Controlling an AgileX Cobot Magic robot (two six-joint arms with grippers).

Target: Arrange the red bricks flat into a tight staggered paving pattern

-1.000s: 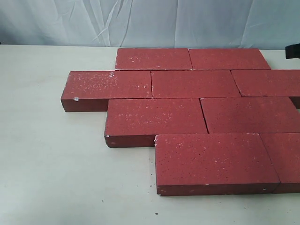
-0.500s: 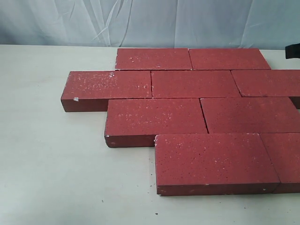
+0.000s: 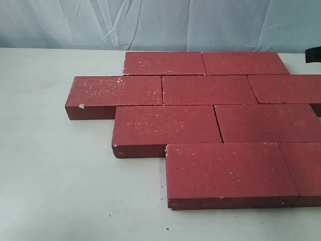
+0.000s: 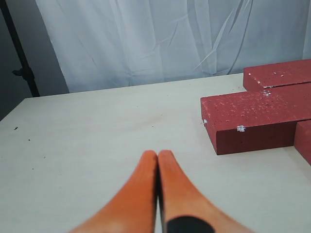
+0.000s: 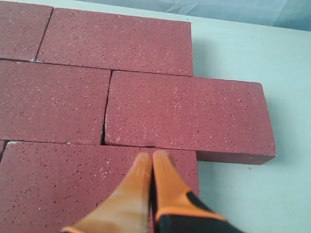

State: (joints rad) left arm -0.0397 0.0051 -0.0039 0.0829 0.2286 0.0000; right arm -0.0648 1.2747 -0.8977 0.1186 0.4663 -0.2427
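Observation:
Several red bricks (image 3: 209,89) lie flat on the table in staggered rows, packed edge to edge. The nearest brick (image 3: 229,173) sits at the front right. My left gripper (image 4: 157,153) is shut and empty, hovering over bare table, well short of the end brick (image 4: 257,119) of the second row. My right gripper (image 5: 151,155) is shut with nothing in it, its tips above the red bricks (image 5: 187,114) near a joint between rows. Neither gripper shows in the exterior view, apart from a dark part (image 3: 313,54) at the right edge.
The pale table (image 3: 55,175) stretches to the left and front of the bricks. A white cloth backdrop (image 3: 150,22) hangs behind the table. A dark stand (image 4: 19,58) rises beyond the table's far corner in the left wrist view.

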